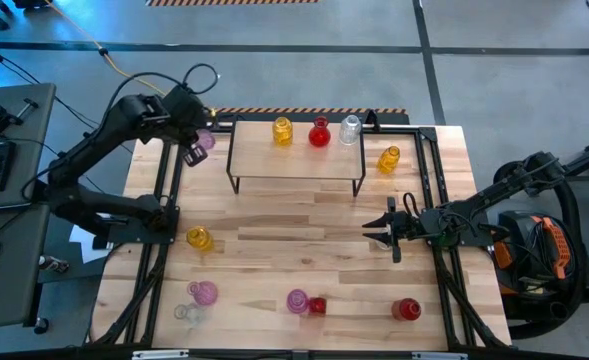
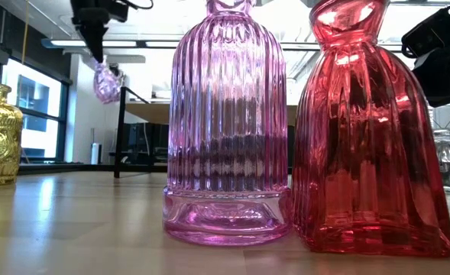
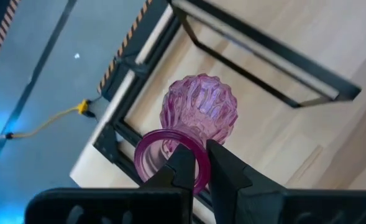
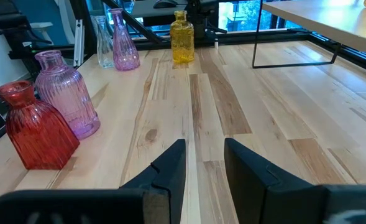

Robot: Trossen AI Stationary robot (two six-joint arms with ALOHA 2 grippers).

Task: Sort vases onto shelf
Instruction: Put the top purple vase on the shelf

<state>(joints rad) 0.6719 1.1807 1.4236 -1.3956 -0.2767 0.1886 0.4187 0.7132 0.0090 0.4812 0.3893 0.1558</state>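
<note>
My left gripper (image 1: 192, 152) hangs near the table's far left corner, just left of the shelf (image 1: 294, 170), shut on a pink bulbous vase (image 3: 198, 106). The low view shows that vase (image 2: 106, 82) in the air. On the shelf stand a yellow vase (image 1: 282, 130), a red vase (image 1: 319, 132) and a clear vase (image 1: 350, 130). An amber vase (image 1: 389, 158) stands on the table right of the shelf. My right gripper (image 1: 376, 228) waits open, low over the table's right middle, touching nothing. My left gripper pinches the pink vase by the rim of its mouth (image 3: 201, 167), one finger (image 3: 181, 163) inside the neck and the other outside. The fingers come from above, pointing down. The vase hangs below them with its body downward, lifted clear of the table.
Along the near side stand a yellow vase (image 1: 200, 238), a pink vase (image 1: 203, 292), a clear vase (image 1: 186, 312), a ribbed pink vase (image 1: 296, 300) beside a red vase (image 1: 317, 305), and another red vase (image 1: 406, 309). Bare wood lies in the table's middle.
</note>
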